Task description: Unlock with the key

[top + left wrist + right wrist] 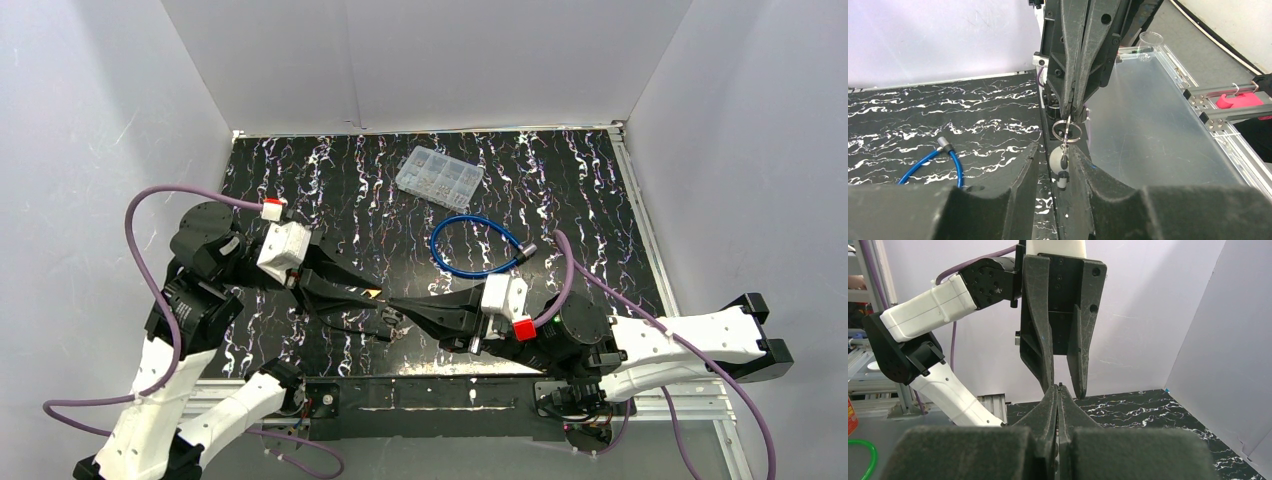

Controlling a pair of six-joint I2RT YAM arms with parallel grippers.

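Note:
A small key [1064, 161] hangs from a metal key ring [1066, 131]. My right gripper [1069, 116] comes in from above, shut on that ring. In the right wrist view its pads [1058, 389] are pressed together with a bit of metal at the tip. My left gripper [1055, 148] is open, and the key hangs between its fingers, close to the right one, with a gap on the left. Both grippers meet near the table's front centre, the left [385, 316] facing the right [392, 303]. The blue cable lock [475, 245] lies behind them, its metal lock head [527, 252] to the right.
A clear compartment box [438, 177] with small parts sits at the back of the black marbled mat [300, 180]. White walls enclose the mat on three sides. A black plate [420, 390] runs along the near edge between the arm bases.

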